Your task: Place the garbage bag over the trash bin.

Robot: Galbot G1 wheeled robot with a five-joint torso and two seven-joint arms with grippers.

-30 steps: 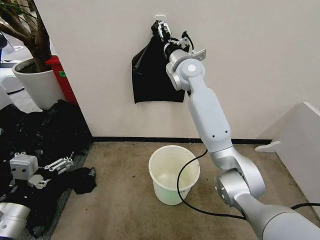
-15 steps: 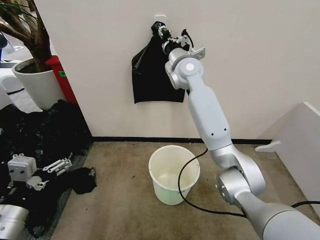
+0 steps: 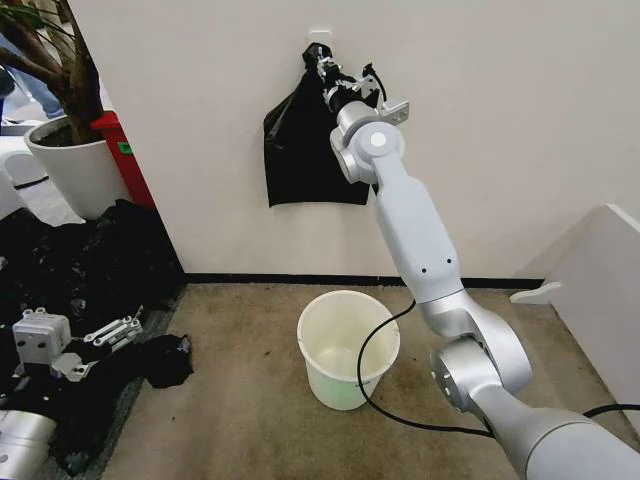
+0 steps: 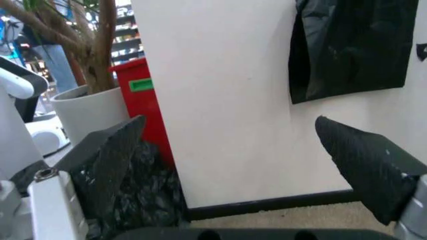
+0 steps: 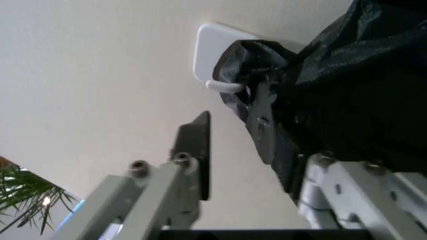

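Note:
The trash bin (image 3: 330,378), a cream-white bucket, stands upright on the carpet near the wall. A flat black garbage bag with a knotted top hangs from a white wall hook (image 3: 318,37) above the bin. My right gripper (image 3: 322,68) is raised to that knot. It is closing, with one finger (image 5: 261,125) lying against the black plastic just under the hook (image 5: 220,50) and the other off to the side. My left gripper (image 3: 118,327) is open and low at the left, over black plastic on the floor.
A big heap of black plastic (image 3: 90,260) covers the floor at the left. A white plant pot (image 3: 75,170) with a tree and a red box (image 3: 125,155) stand behind it. A white panel (image 3: 600,290) is at the right. A black cable (image 3: 375,360) hangs over the bin.
My right gripper has stayed by the hook at the bag's knot. The left gripper has slid a little to the left.

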